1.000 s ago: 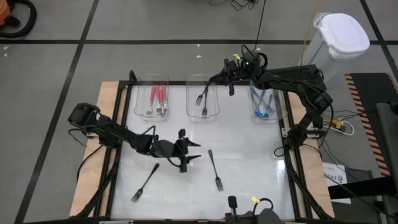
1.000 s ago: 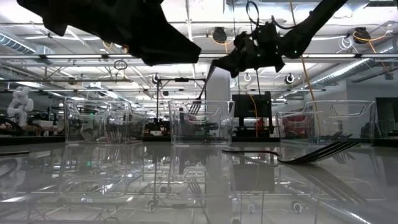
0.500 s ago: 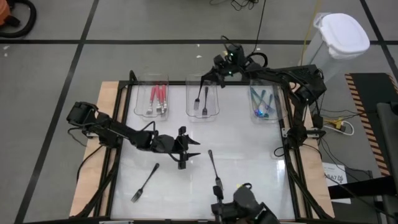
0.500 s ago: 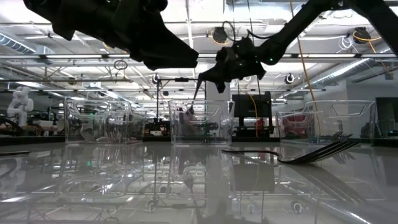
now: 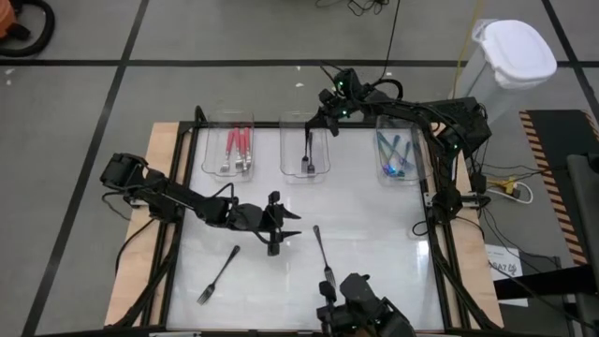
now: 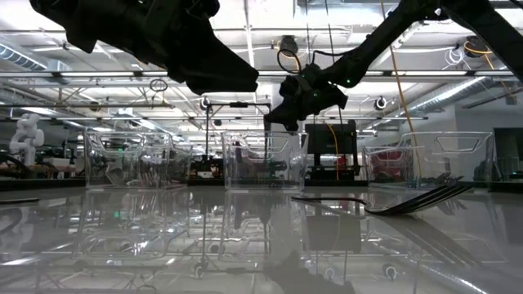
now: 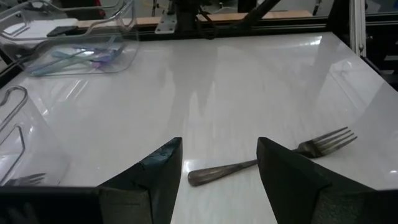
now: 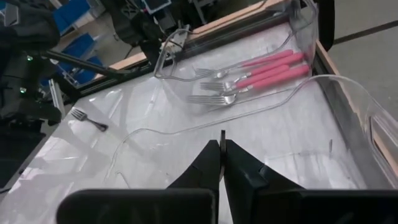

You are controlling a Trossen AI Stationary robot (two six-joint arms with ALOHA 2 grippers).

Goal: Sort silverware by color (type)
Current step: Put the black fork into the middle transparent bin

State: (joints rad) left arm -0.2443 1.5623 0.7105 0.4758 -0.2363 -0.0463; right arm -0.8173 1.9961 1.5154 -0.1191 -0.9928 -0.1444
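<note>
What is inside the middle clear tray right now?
The middle tray holds black-handled forks, handles toward the far edge; their number is unclear. The right hand, shut, hangs over that far edge and covers what lies beneath it.

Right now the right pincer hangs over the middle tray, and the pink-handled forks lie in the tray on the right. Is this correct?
Not quite. The high view shows the pink-handled forks in the left tray, not the right one. The right pincer does hang over the middle tray.
</note>
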